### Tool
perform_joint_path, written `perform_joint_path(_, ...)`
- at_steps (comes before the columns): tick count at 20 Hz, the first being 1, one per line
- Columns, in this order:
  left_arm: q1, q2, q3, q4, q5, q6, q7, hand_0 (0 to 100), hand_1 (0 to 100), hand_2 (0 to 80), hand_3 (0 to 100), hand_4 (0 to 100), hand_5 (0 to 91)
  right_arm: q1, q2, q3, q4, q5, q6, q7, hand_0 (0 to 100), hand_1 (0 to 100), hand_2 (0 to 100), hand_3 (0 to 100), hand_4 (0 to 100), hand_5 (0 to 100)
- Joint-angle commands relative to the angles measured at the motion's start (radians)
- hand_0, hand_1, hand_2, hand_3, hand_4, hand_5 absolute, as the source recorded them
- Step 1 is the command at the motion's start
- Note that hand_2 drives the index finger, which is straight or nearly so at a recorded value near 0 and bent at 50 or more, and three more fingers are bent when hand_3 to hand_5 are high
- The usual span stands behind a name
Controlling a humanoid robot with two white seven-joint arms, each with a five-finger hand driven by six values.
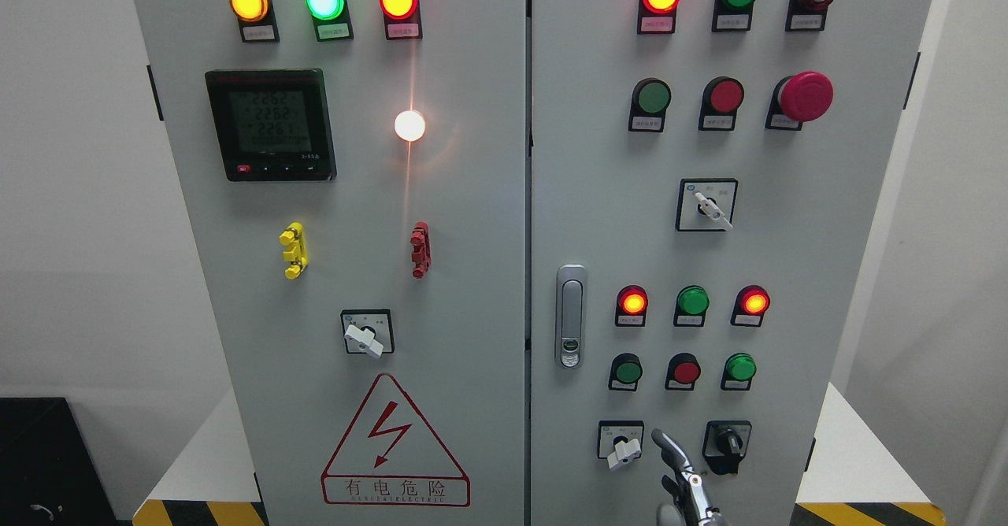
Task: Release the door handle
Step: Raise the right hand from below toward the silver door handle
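Note:
The grey electrical cabinet has two closed doors. A silver door handle [571,315] sits upright in its recess at the left edge of the right door [787,258]. My right hand [683,479] pokes up from the bottom edge, well below and right of the handle. Its fingers [666,443] are stretched out and hold nothing; they hover between a white rotary switch [622,447] and a black rotary switch [728,443]. Whether they touch the panel is unclear. My left arm does not show.
The left door [331,274] carries a digital meter [272,124], indicator lamps, yellow and red terminals and a red hazard triangle [394,447]. A red mushroom stop button [805,97] juts from the right door. Yellow-black floor tape [201,513] runs along the cabinet base.

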Motion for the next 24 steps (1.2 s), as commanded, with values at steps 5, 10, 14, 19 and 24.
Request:
perform_joint_path(5,0.02,0.0,0.0,0.0,0.001,0.0,0.0,12,56,0.0,0,0,0.0,-0.001,0.0,0.002,0.0,0.0,-0.001,0.006,27,10,1,18,16,16)
perform_joint_path(10,0.02,0.0,0.0,0.0,0.001,0.0,0.0,12,56,0.0,0,0,0.0,-0.016,0.003,0.002,-0.001,0.023,-0.004,0.006,29,18,1,23,26,24)
perform_joint_path(14,0.02,0.0,0.0,0.0,0.001,0.0,0.0,12,56,0.0,0,0,0.0,-0.033,0.003,0.002,-0.001,0.112,-0.004,0.004,35,22,1,36,43,40)
perform_joint_path(19,0.02,0.0,0.0,0.0,-0.001,0.0,0.0,12,56,0.0,0,0,0.0,-0.083,0.006,-0.002,-0.001,0.279,-0.002,-0.034,45,29,2,57,66,68)
perform_joint_path(24,0.02,0.0,0.0,0.0,-0.001,0.0,0.0,12,56,0.0,0,0,0.0,-0.116,0.003,0.001,0.005,0.491,-0.001,-0.074,51,30,4,81,86,91)
